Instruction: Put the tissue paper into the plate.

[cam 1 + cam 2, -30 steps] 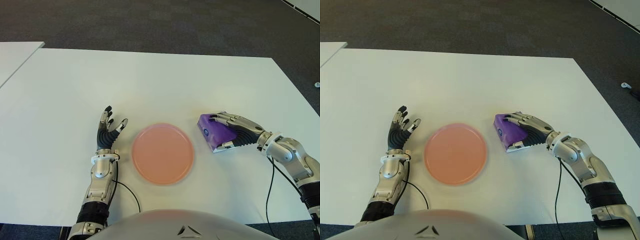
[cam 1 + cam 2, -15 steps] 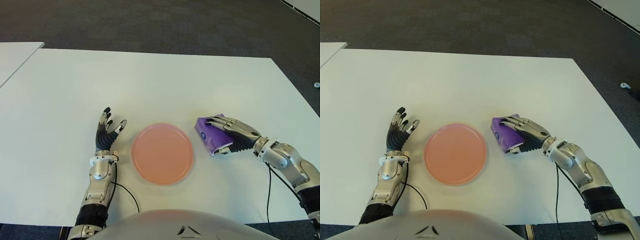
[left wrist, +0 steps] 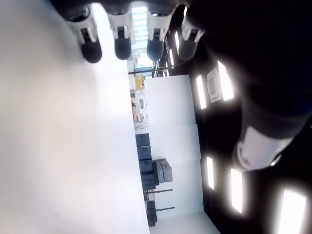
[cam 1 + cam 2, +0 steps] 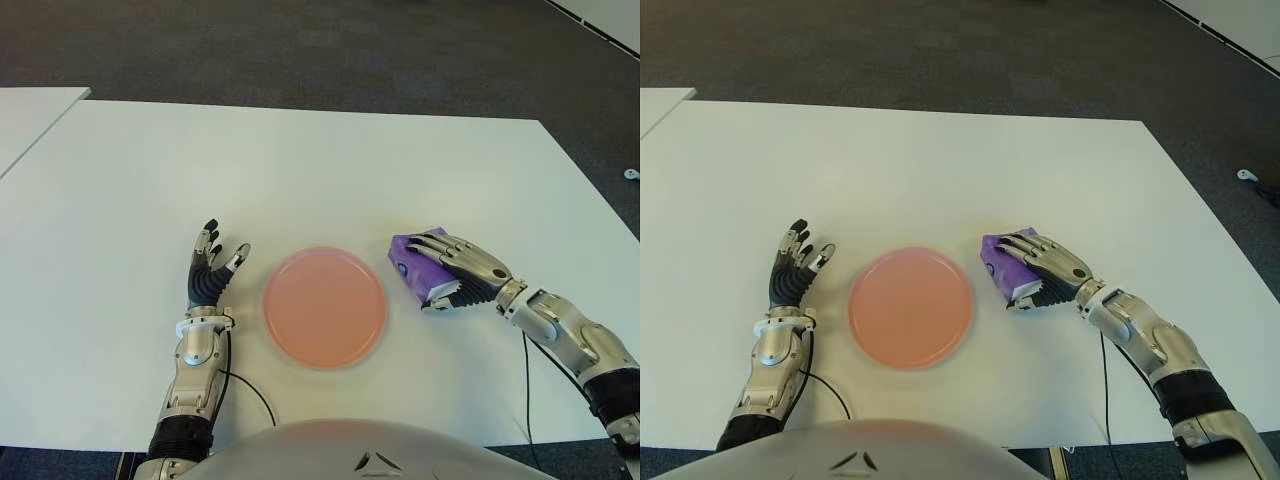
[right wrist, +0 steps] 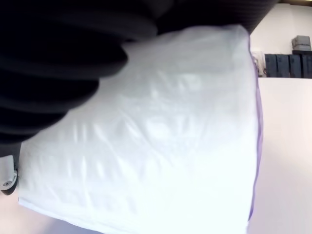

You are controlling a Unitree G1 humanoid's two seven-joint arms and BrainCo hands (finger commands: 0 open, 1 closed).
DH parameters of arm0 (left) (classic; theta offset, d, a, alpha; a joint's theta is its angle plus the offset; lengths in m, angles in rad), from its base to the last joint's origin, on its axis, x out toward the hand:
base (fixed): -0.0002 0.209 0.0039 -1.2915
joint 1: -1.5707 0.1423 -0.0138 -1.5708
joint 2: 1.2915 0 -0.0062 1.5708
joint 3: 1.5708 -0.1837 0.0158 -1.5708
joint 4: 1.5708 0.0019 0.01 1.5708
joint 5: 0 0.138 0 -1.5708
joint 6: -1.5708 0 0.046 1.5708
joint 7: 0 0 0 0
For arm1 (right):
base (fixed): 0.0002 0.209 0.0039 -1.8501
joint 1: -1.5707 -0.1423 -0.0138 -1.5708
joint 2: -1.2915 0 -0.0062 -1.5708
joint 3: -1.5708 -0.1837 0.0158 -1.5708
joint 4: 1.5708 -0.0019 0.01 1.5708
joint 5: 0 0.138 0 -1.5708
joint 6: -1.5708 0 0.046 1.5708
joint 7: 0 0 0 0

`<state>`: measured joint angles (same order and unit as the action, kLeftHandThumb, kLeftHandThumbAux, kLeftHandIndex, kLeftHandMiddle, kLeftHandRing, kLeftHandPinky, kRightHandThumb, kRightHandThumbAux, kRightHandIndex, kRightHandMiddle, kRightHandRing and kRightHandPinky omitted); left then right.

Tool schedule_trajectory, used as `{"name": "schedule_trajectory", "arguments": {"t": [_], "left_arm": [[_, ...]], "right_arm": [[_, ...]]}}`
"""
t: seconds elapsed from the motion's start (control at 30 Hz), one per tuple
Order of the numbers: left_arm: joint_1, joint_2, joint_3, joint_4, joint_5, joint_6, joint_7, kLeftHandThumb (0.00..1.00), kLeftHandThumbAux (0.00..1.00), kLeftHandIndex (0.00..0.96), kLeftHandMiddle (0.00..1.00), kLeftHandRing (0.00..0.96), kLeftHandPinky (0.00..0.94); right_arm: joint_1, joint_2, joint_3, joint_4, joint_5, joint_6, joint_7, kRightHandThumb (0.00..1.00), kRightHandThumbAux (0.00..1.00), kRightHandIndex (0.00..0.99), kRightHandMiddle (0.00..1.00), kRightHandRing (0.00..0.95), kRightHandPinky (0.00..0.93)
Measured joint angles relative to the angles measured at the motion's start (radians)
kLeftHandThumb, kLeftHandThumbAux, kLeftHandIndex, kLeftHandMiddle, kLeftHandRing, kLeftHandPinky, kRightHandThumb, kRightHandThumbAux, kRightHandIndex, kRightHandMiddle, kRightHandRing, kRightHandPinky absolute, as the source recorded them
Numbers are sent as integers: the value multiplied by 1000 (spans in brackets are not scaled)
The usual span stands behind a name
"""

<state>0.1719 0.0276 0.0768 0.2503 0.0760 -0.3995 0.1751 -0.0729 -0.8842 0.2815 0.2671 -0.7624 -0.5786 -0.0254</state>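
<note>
Tissue paper pack (image 4: 418, 268), purple, is under the open fingers (image 4: 450, 256) of the right hand (image 4: 462, 270), on the table (image 4: 300, 170) just right of the pink plate (image 4: 324, 307). A firm grip should be taken, and the pack lifted clear of the rim before being carried left. The left hand (image 4: 208, 277) is seen left of the plate, fingers spread, holding nothing.

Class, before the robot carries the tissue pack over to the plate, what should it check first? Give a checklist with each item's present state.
1. Right hand over the tissue pack: ok; fingers lie across its top.
2. Grip secure enough to lift: cannot tell.
3. Pink plate empty: ok.
4. Bare table between pack and plate: ok.
5. Left hand clear of the plate: ok; open, on the plate's left.
6. Pack in the plate: not ok; it is beside the plate's right edge.
</note>
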Motion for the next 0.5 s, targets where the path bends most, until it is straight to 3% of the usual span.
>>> {"name": "schedule_trajectory", "arguments": {"t": [0.3,0.5], "left_arm": [[16,0,3,-19,0,6,0,0,591,0,0,0,0],[18,-1,6,-20,-1,6,0,0,598,0,0,0,0]], "right_arm": [[-84,8,75,67,-35,12,-52,2,470,0,0,0,0],[-164,56,138,120,-97,39,-107,0,475,0,0,0,0]]}}
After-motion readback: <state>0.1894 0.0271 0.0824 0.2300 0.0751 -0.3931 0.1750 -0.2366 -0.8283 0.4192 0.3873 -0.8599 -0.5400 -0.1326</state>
